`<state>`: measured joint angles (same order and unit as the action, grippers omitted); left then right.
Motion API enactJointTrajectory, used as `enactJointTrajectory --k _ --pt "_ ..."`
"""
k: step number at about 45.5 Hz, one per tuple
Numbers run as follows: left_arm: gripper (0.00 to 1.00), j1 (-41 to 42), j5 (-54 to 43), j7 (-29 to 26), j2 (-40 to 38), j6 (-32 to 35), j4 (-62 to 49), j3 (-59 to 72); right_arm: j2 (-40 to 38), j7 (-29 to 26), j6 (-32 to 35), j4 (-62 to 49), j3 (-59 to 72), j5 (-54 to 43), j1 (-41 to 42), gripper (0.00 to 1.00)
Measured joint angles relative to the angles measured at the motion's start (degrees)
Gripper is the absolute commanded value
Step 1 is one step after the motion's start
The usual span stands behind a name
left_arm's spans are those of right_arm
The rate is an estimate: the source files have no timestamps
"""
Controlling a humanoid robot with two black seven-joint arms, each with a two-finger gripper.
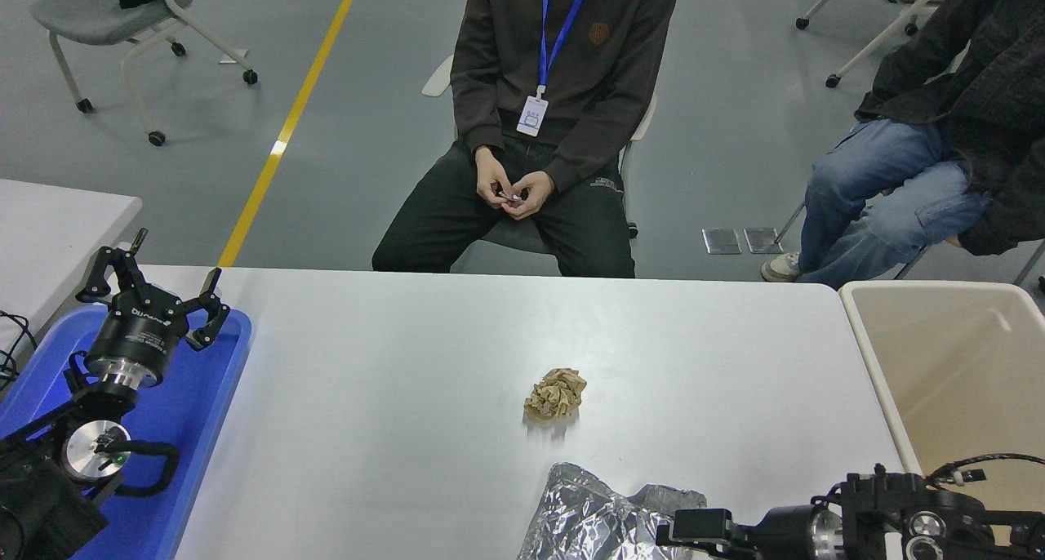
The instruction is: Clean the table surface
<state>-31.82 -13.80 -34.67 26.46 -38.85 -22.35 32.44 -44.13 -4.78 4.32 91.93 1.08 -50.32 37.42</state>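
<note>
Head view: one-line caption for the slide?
Right gripper reaches crumpled foil on the table surface; brown paper ball mid-table, beige bin right, left gripper parked.

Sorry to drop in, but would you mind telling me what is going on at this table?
A robot is set to clear the white table. Crumpled brown paper lies mid-table and crumpled foil at the near edge. The right gripper reaches in beside the foil, holding nothing visible. The left gripper is parked, open, over a blue tray. A beige bin stands right.
</note>
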Motion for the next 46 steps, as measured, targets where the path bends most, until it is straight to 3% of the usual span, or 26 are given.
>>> enactJointTrajectory --k 6,11,21,26,29,32,37,46 --pt "1.00 0.00 0.00 0.00 0.00 0.00 0.01 0.00 1.75 -0.02 -1.11 -1.34 0.03 -0.49 -0.98 0.97" --pt "1.00 0.00 0.00 0.00 0.00 0.00 0.00 0.00 3.18 -0.02 -2.06 -2.37 0.06 -0.77 -1.72 0.86" --pt "1.00 0.00 0.00 0.00 0.00 0.00 -0.01 -0.01 4.98 0.01 -3.63 -3.36 0.87 -2.83 -2.41 0.78" --pt "1.00 0.00 0.00 0.01 0.00 0.00 -0.01 -0.01 5.48 0.03 -4.54 -3.61 1.18 -3.88 -2.57 0.60" --pt "1.00 0.00 0.00 0.01 0.00 0.00 -0.01 -0.01 5.65 0.03 -4.90 -3.68 1.30 -4.24 -2.59 0.34" --pt "1.00 0.00 0.00 0.01 0.00 0.00 -0.01 -0.01 5.76 0.03 -5.12 -3.73 1.44 -4.49 -2.59 0.26" --pt "1.00 0.00 0.00 0.01 -0.01 0.00 -0.02 -0.01 5.79 0.03 -5.33 -3.80 2.52 -4.80 -2.25 0.01" --pt "1.00 0.00 0.00 0.00 -0.01 0.00 -0.02 -0.01 5.67 -0.02 -5.44 -3.79 4.97 -5.04 -1.36 0.00"
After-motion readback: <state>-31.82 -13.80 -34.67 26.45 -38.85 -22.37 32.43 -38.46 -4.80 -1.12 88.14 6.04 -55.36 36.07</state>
